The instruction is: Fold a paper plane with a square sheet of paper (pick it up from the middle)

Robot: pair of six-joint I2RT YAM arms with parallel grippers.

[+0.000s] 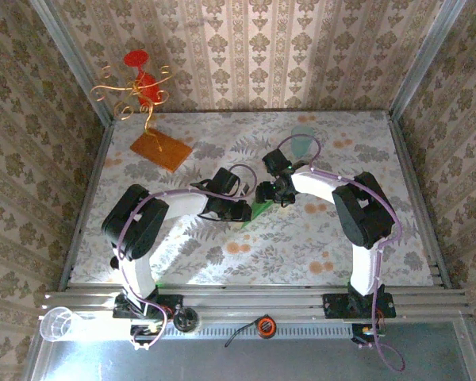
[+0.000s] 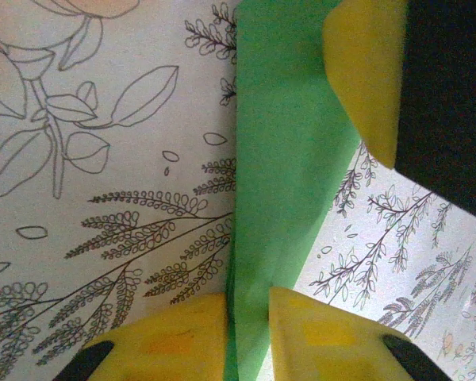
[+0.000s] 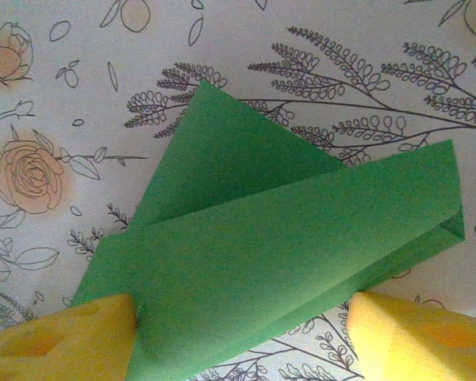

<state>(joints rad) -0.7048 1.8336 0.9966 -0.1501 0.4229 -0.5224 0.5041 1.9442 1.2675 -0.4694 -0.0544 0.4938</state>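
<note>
Closest in, the left gripper (image 2: 247,302) pinches the green paper plane (image 3: 285,230) at the middle of the table (image 1: 301,248), far from every edge; the right gripper (image 3: 239,309) straddles it, fingers (image 3: 55,337) apart. Wing-folding looks underway; next, the raised flap wants pressing flat.

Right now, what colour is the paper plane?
The plane is plain green; the right wrist view shows it best.

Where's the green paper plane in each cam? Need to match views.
Top external: paper plane, a small green patch near mid-frame.
Left wrist: paper plane, a tall strip from the top edge to the bottom edge, just right of centre.
Right wrist: paper plane, spread wide across the middle and lower frame.
Shared landmark: floral tablecloth beneath it.
</note>
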